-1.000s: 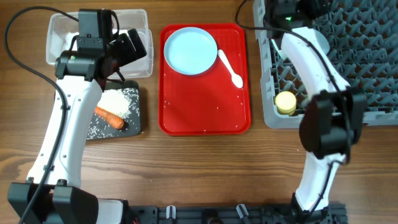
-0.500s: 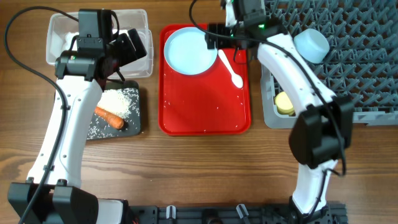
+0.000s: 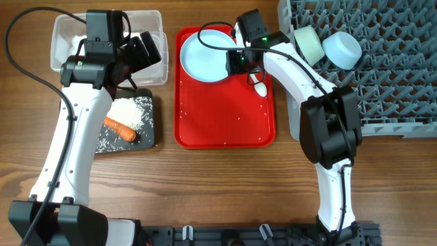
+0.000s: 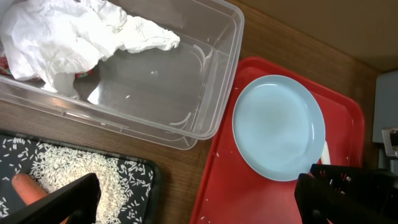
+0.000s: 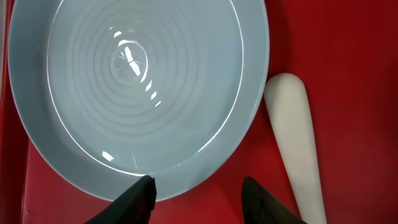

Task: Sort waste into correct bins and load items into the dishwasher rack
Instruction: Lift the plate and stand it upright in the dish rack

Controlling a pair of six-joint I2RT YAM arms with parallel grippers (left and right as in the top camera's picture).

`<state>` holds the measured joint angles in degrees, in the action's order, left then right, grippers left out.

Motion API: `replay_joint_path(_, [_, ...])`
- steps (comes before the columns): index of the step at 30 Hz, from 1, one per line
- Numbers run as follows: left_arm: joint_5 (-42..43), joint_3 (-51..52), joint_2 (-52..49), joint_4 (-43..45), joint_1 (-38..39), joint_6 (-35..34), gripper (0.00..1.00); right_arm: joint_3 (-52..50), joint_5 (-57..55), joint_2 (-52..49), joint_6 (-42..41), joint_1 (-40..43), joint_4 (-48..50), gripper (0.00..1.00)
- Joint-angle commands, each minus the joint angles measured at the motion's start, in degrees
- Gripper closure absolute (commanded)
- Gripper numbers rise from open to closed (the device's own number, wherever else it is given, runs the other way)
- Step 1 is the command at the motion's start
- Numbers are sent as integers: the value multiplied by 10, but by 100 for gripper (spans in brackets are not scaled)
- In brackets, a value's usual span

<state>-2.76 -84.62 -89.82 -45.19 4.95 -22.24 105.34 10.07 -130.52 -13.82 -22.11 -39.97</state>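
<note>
The light blue plate (image 3: 205, 55) (image 5: 137, 87) lies at the back of a red tray (image 3: 225, 109), and the white spoon (image 3: 260, 87) (image 5: 295, 143) lies just to its right. My right gripper (image 3: 237, 67) (image 5: 199, 196) hovers low over the plate's right rim. One finger is above the rim and the other above the tray beside the spoon, with the jaws partly apart and holding nothing. My left gripper (image 3: 140, 53) (image 4: 199, 205) hangs wide open and empty over the clear tub (image 3: 68, 31) (image 4: 205, 81), which holds white napkins (image 4: 74, 31).
A black tray (image 3: 149, 133) at the left holds rice (image 3: 126, 113) and a carrot piece (image 3: 119, 128). The grey rack (image 3: 382, 82) at the right holds a pale green bowl (image 3: 307, 42) and a light blue bowl (image 3: 341, 49). My right arm crosses the rack's left edge.
My right arm has swung left from the rack to the red tray and come down over the plate's rim, with its jaws narrowing. The left arm has not moved.
</note>
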Motion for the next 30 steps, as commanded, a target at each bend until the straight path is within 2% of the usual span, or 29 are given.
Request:
replay_joint_path(1, [-3, -5, 0, 1, -2, -7, 0, 0, -30, -24, 3, -5, 7, 57])
replay_joint_path(7, [-3, -5, 0, 1, -2, -7, 0, 0, -37, -62, 24, -5, 7, 58])
replay_joint_path(9, [-3, -5, 0, 1, -2, -7, 0, 0, -40, -62, 31, -5, 2, 62])
replay_joint_path(14, [-3, -5, 0, 1, -2, -7, 0, 0, -67, -62, 32, 0, -66, 96])
replay_joint_path(20, [-3, -5, 0, 1, -2, -7, 0, 7, -67, -57, 26, 8, -99, 96])
replay_joint_path(26, [-3, -5, 0, 1, -2, -7, 0, 29, -72, 45, 33, 35, -101, 96])
replay_joint_path(30, [-3, -5, 0, 1, -2, -7, 0, 29, -187, 137, 36, 53, -83, 96])
